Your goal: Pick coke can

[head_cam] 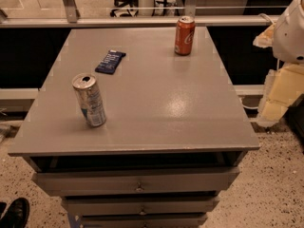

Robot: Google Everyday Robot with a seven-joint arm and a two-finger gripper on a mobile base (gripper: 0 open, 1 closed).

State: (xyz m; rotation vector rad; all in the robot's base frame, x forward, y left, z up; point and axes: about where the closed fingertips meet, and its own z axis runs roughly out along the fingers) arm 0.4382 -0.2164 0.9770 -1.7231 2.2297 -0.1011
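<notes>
The coke can (184, 35) is red-orange with white script and a silver top. It stands upright at the far right of the grey cabinet top (156, 103). My arm's white housing (290, 30) shows at the right edge of the view. My gripper (280, 95) appears as pale cream parts below it, off the cabinet's right side. It is well right of and nearer than the coke can, and it touches nothing on the cabinet.
A silver-and-blue can (89, 100) stands near the front left of the top. A flat dark-blue snack packet (110, 61) lies at the back left. Drawers (137, 182) sit below the top. A glass railing (142, 13) runs behind. A black shoe (14, 213) is at bottom left.
</notes>
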